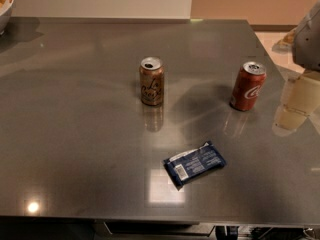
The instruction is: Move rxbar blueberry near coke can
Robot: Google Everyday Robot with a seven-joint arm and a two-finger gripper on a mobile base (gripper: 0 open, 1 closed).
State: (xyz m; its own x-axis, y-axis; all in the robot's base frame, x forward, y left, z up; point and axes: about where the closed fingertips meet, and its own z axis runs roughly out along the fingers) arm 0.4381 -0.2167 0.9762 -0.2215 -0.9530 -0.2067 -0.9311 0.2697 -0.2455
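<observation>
The rxbar blueberry [195,163] is a flat dark-blue wrapper with white label patches and a barcode, lying on the grey table [75,134] near its front edge, right of centre. The coke can [248,86] is red with white script and a silver top, standing upright behind and to the right of the bar. My gripper [295,106] is at the right edge of the view, pale and blurred, to the right of the coke can and above the table. It holds nothing that I can see.
A brown-gold can [151,81] with dark script stands upright mid-table, left of the coke can. A white bowl [4,6] sits at the far left corner. The table's right edge runs diagonally past the coke can.
</observation>
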